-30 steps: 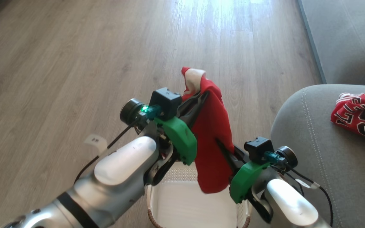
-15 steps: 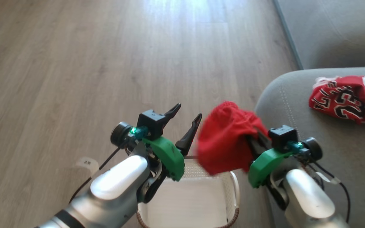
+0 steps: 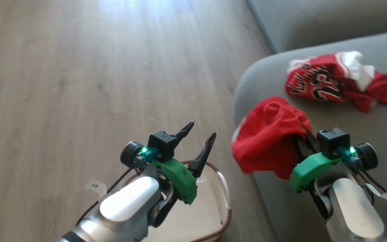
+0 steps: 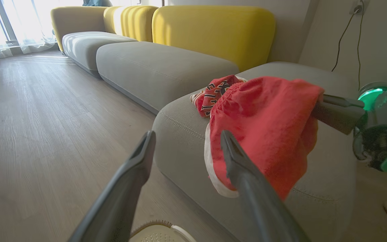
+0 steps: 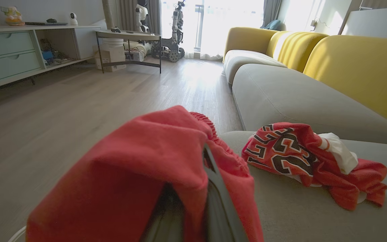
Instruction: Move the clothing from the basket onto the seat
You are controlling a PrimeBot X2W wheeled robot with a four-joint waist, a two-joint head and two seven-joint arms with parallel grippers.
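Head view: found the left gripper [image 3: 202,131] spread and empty above the woven-look rim of the basket [image 3: 225,198], the right gripper [image 3: 301,139] pinching the shorts [image 3: 267,141] at the rounded edge of the seat [image 3: 375,131], near the jersey [image 3: 317,84] crumpled on it. Left wrist view: saw limp red cloth with white trim, perhaps brushing the grey fabric. Right wrist view: noted soft folds hiding the grip. Judged it best to carry further inboard before letting go, avoiding a slide off.

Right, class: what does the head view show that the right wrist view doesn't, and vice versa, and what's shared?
Head view brings the open left gripper. Right wrist view brings yellow sofa backs, a sideboard and a wheeled robot. Shared: red shorts in the right gripper, the lettered jersey lying on the grey seat.
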